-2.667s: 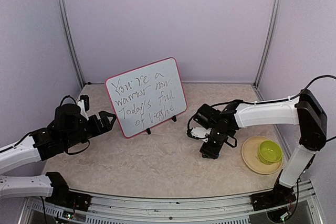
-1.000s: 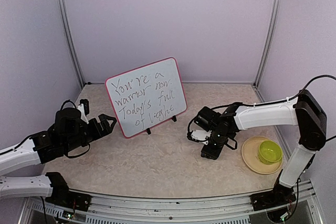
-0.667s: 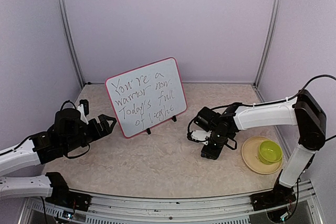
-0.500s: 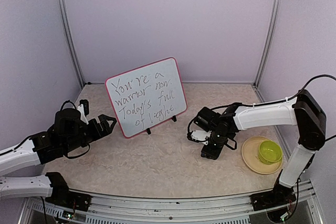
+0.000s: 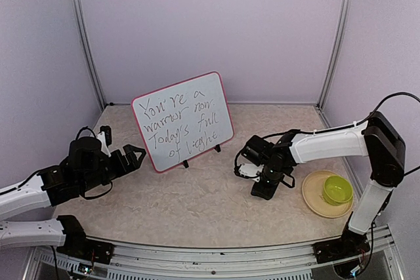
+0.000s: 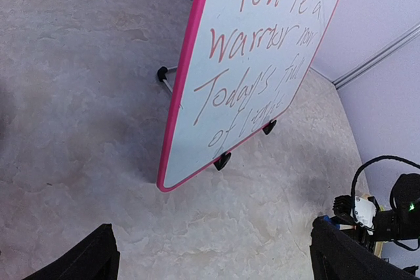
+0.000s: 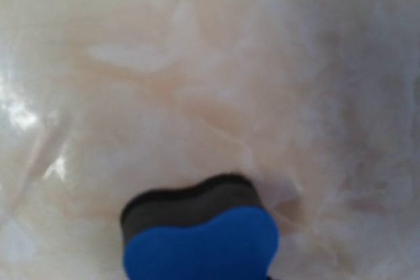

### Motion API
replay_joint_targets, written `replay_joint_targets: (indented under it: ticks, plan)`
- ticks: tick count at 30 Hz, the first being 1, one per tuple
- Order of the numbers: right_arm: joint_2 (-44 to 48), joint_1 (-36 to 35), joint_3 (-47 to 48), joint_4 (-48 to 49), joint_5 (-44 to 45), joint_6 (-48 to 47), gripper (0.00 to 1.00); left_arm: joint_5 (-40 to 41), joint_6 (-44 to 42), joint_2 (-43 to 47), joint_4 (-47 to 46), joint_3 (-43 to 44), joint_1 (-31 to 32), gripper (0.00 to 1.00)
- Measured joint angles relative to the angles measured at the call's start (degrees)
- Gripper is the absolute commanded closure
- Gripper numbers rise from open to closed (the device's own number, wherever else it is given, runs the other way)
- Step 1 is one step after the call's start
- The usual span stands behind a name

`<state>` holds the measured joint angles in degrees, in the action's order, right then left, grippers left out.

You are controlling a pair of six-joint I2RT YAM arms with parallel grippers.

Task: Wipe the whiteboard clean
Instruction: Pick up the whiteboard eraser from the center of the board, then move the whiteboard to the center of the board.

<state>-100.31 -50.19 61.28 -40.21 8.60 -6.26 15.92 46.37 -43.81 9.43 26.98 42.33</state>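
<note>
The whiteboard [image 5: 182,121] stands tilted on small black feet at the back left, pink-rimmed, with dark handwriting across it; it fills the top of the left wrist view [image 6: 256,63]. My left gripper [image 5: 136,156] hovers open just left of the board's lower corner, nothing between its fingers [image 6: 98,260]. My right gripper [image 5: 264,187] points down at the table right of centre. A blue eraser [image 7: 200,244] with a dark felt underside sticks out from its jaws at the bottom edge of the right wrist view, close over the table. The fingers themselves are outside that view.
A tan plate [image 5: 312,202] holding a green bowl [image 5: 337,190] lies at the right, just beside my right arm. Pale walls with metal posts close in the back and both sides. The marbled table top [image 5: 197,195] stretches between the two arms.
My right gripper has sunk slightly onto the table and closed on the eraser. The left arm has drifted a little nearer and lower. The board has not moved.
</note>
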Motion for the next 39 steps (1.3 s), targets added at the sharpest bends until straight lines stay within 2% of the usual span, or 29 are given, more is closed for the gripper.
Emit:
replay_joint_targets:
  ticks: [12, 19, 24, 29, 39]
  plan:
    - [0.57, 0.00, 0.00, 0.02, 0.02, 0.24, 0.75, 0.28, 0.28, -0.22, -1.09, -0.81, 0.42, 0.01]
    - [4.70, 0.00, 0.02, 0.79, 0.74, 1.42, 0.75, 2.19, -0.48, -0.98, -1.46, -0.81, 0.68, 0.01]
    - [6.93, 0.00, 0.02, 2.38, 1.84, 3.28, 0.75, 5.73, -1.11, -3.69, -2.80, -0.81, 5.46, 0.01]
    - [8.35, 0.00, 0.02, 4.09, 4.24, 5.77, 0.75, 12.15, -0.55, -12.26, -1.84, 1.77, 14.45, 0.01]
    - [17.75, 0.09, -0.42, 8.76, 8.79, 10.10, 0.73, 25.24, 13.70, -39.76, 11.10, 22.14, 22.91, 0.01]
